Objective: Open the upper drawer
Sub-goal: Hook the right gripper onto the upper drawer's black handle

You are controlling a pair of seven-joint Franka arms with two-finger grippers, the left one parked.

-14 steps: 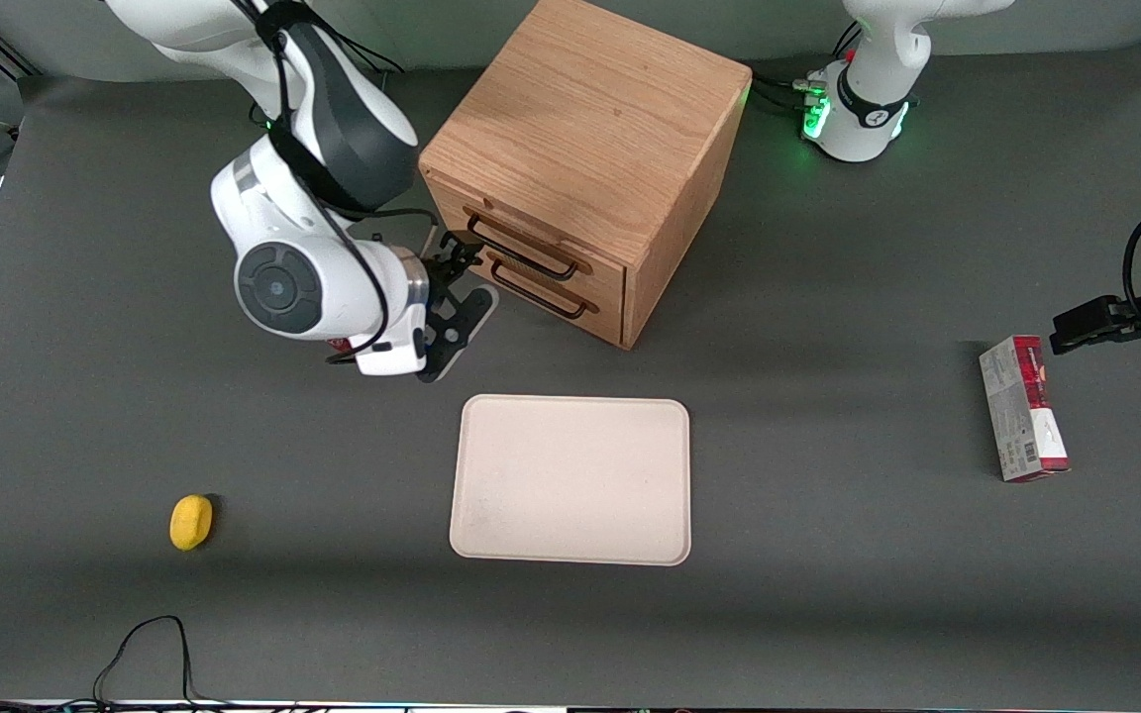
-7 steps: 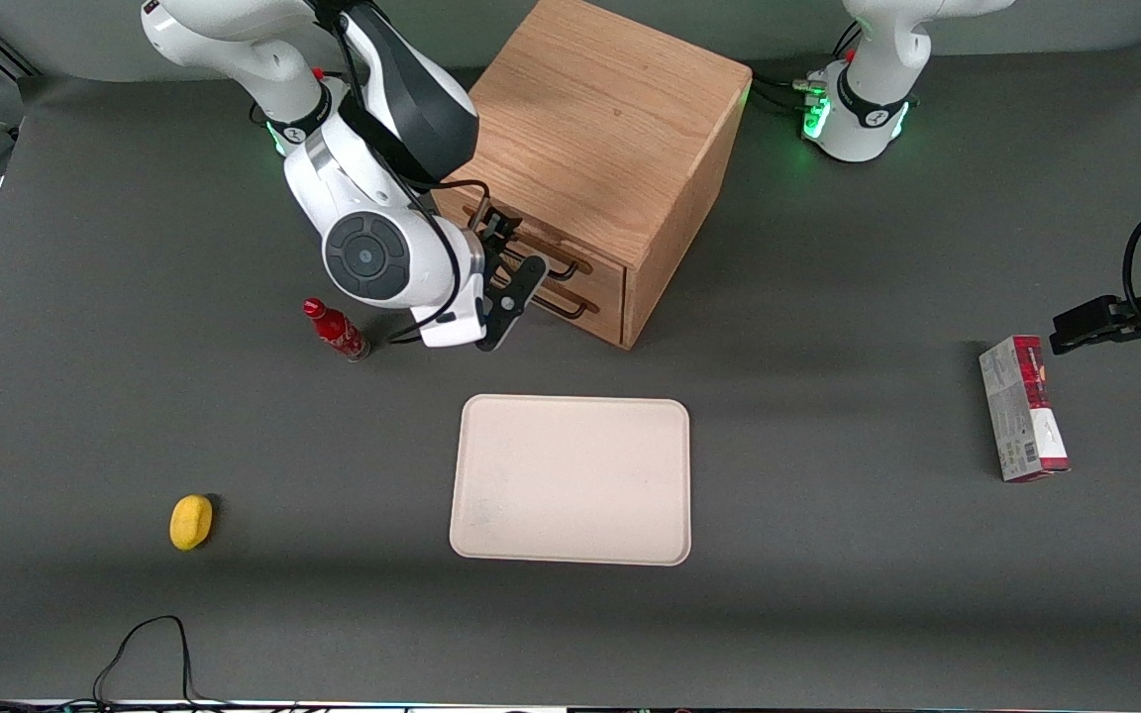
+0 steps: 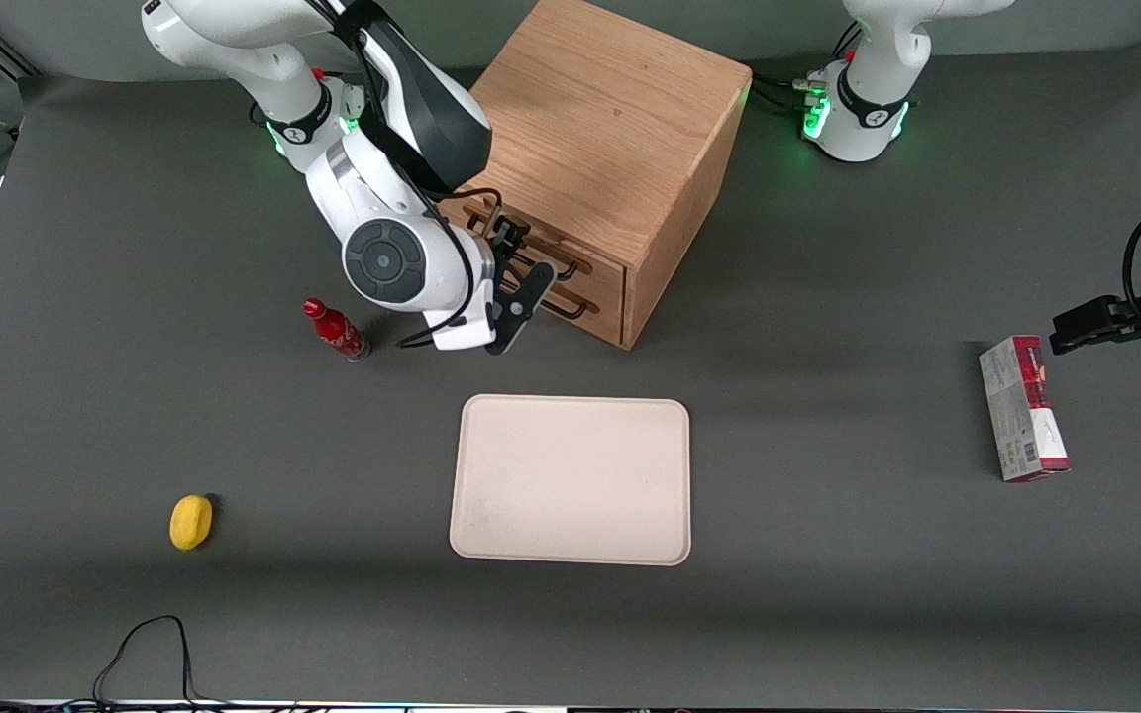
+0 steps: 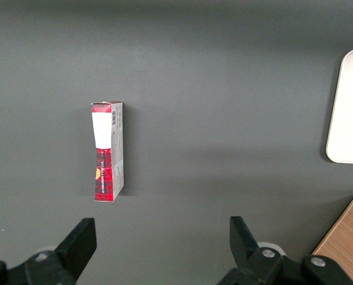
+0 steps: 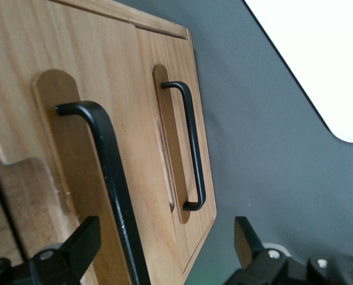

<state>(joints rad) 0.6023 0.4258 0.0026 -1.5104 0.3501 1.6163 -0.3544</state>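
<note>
Oak cabinet (image 3: 590, 149) stands farther from the front camera than the cream tray (image 3: 570, 480). Its upper drawer (image 5: 75, 178) sits closed. The gripper (image 5: 161, 249), fingers spread, hovers at that drawer's black handle (image 5: 114, 190), one finger on each side. No writing is legible on the red-and-white box (image 4: 108, 151).

A red and white carton (image 4: 107, 151) lies flat on the dark grey worktop (image 4: 223, 89), well apart from the pale tray (image 4: 348, 113) cut off at the frame's edge — and a corner of the wooden cabinet (image 4: 345, 246) shows near that tray.
</note>
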